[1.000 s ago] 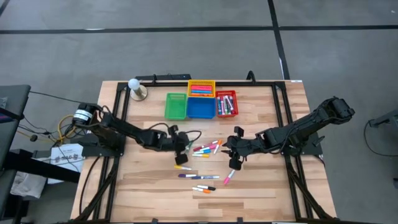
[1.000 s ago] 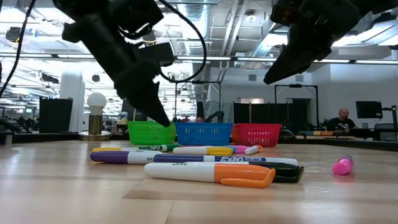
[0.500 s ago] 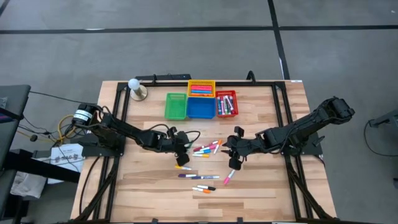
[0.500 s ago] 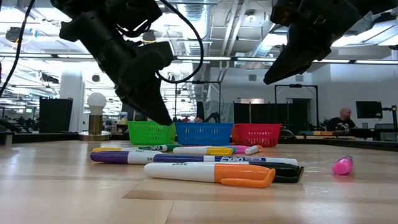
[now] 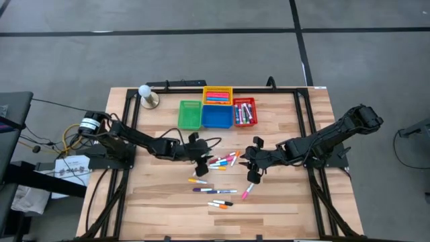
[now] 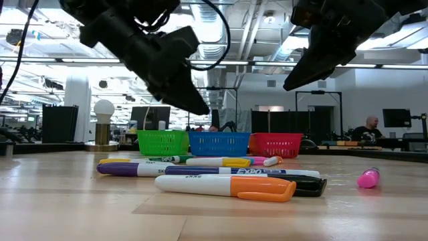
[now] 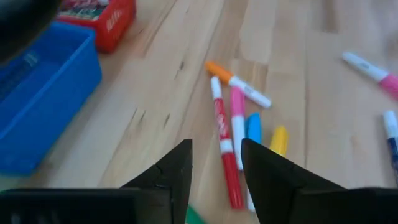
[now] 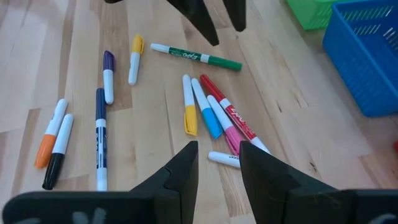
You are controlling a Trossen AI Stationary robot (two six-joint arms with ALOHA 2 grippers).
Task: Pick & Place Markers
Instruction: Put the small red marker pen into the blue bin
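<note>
Tabletop (image 5: 161, 202) markers (image 5: 222, 161) — axes mixed.

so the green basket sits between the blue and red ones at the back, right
Not quite: the blue basket is the one in the middle, between the green basket and the red basket. The high view shows it.
</note>
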